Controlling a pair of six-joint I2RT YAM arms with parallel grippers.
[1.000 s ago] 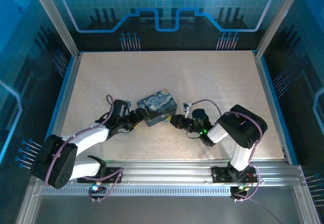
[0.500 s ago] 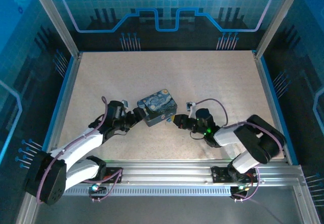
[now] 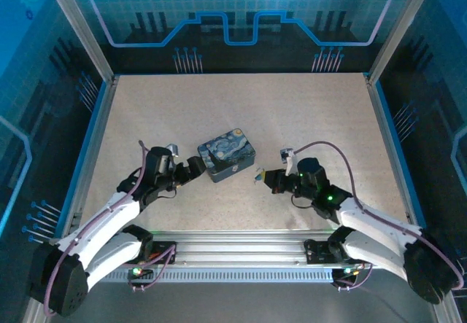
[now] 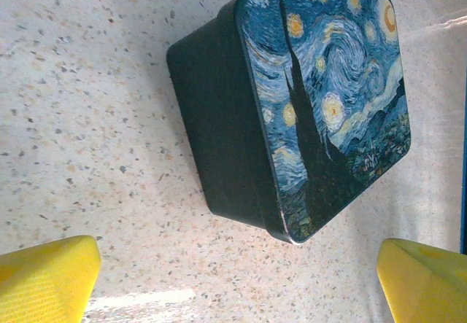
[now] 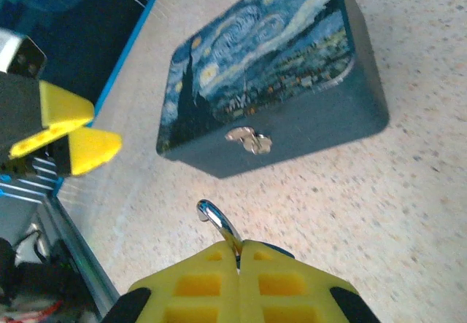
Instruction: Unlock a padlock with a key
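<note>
View from above and from both wrists. The left gripper [image 4: 233, 286] is shown spread wide and empty, just short of the box [image 4: 292, 111] and touching nothing, so that the box is left free on the table [image 3: 314, 111]; the right gripper [image 5: 239, 254] is clamped on the padlock [image 5: 219, 224], whose silvery hook projects from between the yellow fingers [image 5: 197, 283]; the padlock is thus held apart from the box's clasp [image 5: 249, 141], presumably already unhooked from it.
</note>
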